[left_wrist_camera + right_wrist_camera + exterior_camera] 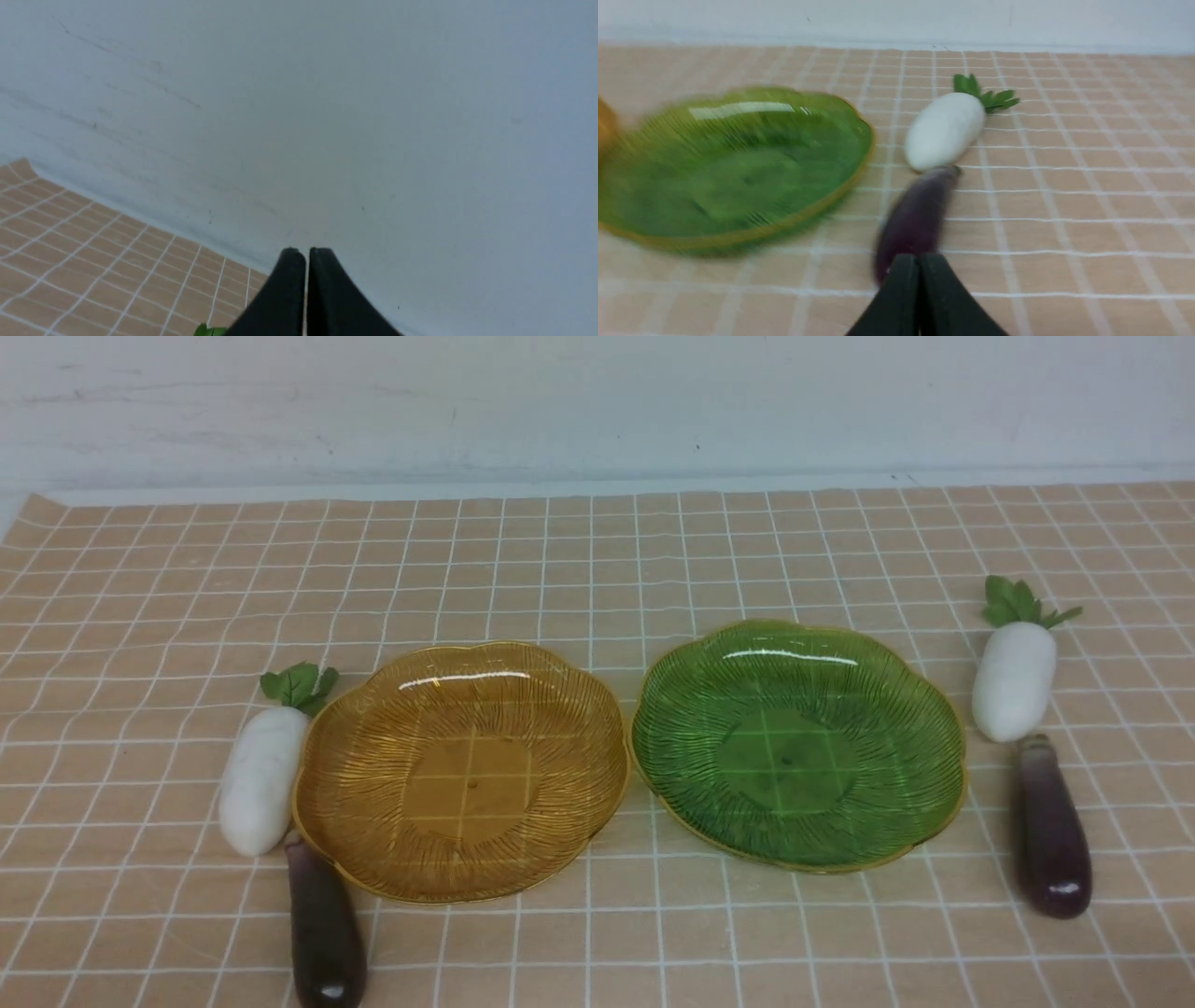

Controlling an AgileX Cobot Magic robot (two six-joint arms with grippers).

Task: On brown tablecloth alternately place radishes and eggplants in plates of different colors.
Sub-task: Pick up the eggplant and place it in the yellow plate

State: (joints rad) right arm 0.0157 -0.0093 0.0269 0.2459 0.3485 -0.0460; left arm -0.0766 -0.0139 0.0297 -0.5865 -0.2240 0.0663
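The brown tablecloth (pixel 597 569) covers the bench from the near edge to the far edge, where the white wall (pixel 597 401) stands. Two plates sit side by side in the middle of the bench, and both have nothing in them. The amber plate (pixel 462 770) is on the side of the left edge. The green plate (pixel 798 747) is on the side of the right edge, and their rims almost touch. The left radish (pixel 263 779) lies just beside the amber plate, toward the left edge, with its green leaves pointing at the far edge. The left eggplant (pixel 325 933) lies right at the near edge, with its thin end up against the round end of that radish. The right radish (pixel 1015 679) lies near the right edge, a little apart from the green plate, leaves pointing at the far edge too. The right eggplant (pixel 1052 826) lies on the near side of it, with its thin end touching the radish. The left gripper (pixel 306 253) has its two black fingers pressed together with nothing between them, and it points at the wall well to the right of the far left corner. The right gripper (pixel 918 257) also has its fingers pressed together and holds nothing. It sits in front of the fat end of the right eggplant, and its blurry view does not show if they touch.
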